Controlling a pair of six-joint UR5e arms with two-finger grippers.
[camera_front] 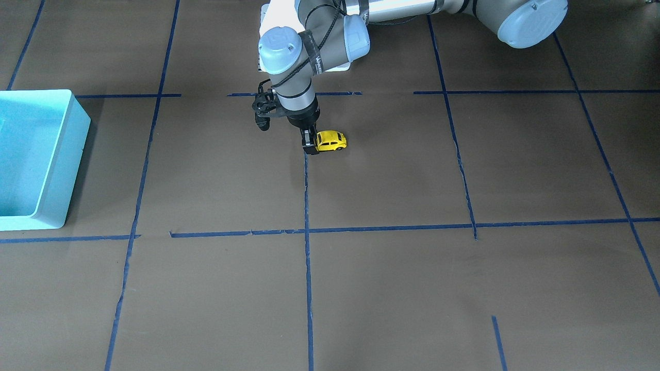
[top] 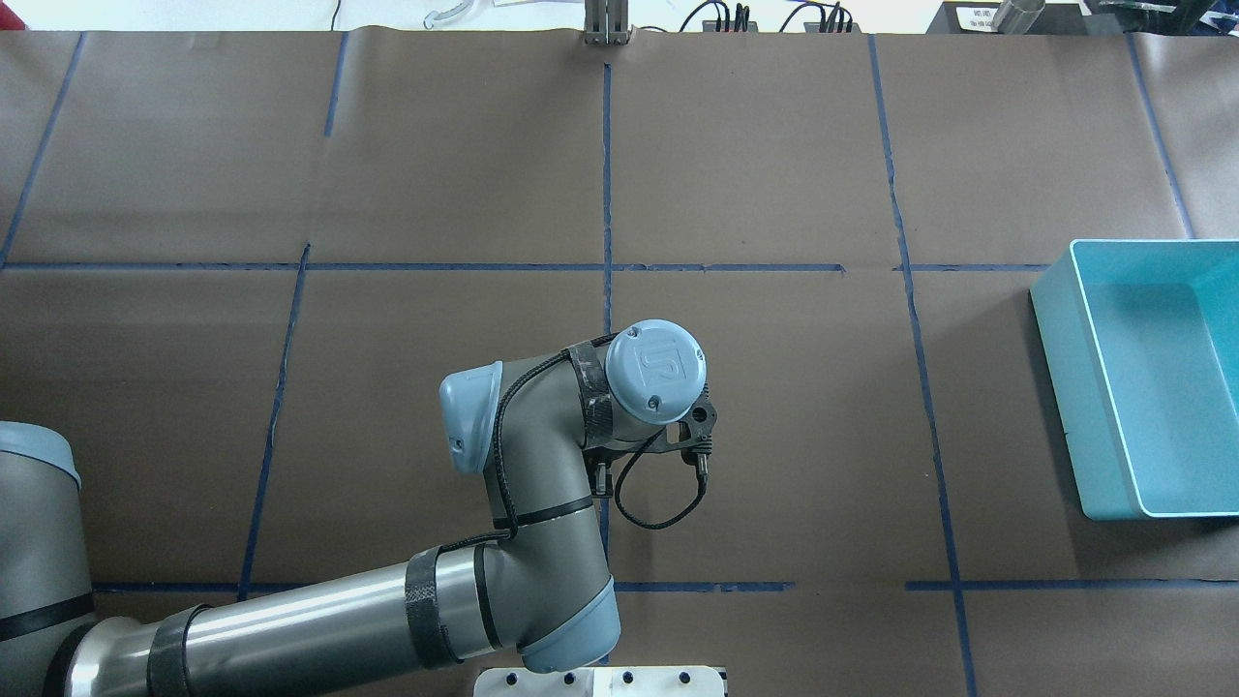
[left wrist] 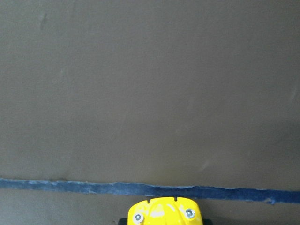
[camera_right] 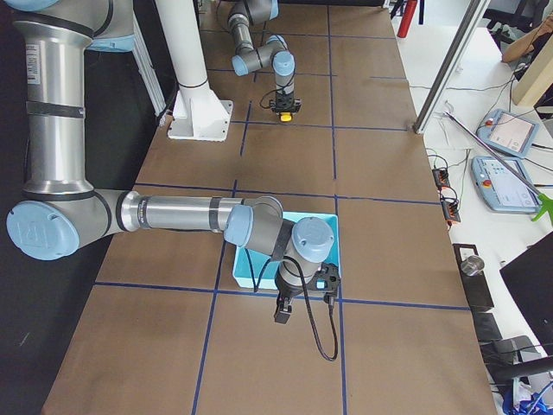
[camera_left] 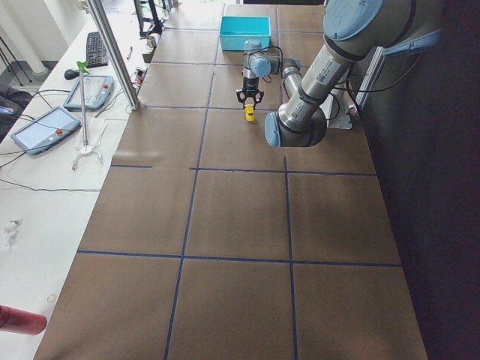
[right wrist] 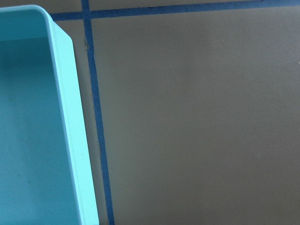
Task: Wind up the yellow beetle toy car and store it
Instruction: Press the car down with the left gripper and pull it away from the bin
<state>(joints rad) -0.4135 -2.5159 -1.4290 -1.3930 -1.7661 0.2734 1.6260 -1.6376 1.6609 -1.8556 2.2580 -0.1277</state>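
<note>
The yellow beetle toy car stands on its wheels on the brown table near the middle, close to the robot's base. My left gripper reaches straight down and is shut on the car's front end, one black finger showing in front of it. The car's nose with its two headlights sits at the bottom edge of the left wrist view, just behind a blue tape line. The overhead view hides the car under the left wrist. My right gripper hangs beside the bin; I cannot tell whether it is open or shut.
A light blue open bin stands at the table's end on the robot's right; it also shows in the overhead view and the right wrist view. Blue tape lines grid the brown table. The white robot base lies behind the car.
</note>
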